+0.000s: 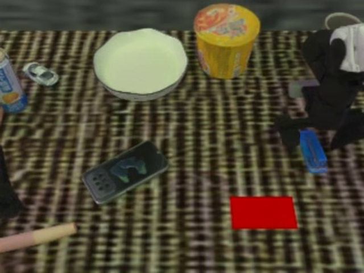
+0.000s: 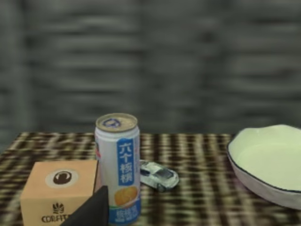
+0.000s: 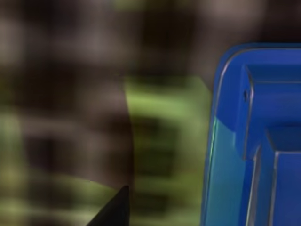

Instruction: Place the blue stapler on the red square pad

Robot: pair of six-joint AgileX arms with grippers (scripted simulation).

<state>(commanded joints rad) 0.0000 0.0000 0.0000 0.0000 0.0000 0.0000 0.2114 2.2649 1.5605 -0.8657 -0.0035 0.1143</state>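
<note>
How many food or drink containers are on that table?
3: a drink can at the top view's left edge, a white bowl at the back, a yellow noodle cup right of it. Others may be hidden.

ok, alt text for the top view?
Right gripper sits at the blue stapler near the table's right edge, above the bare red square pad. Phone, bowl and noodle cup lie elsewhere on the woven mat.
</note>
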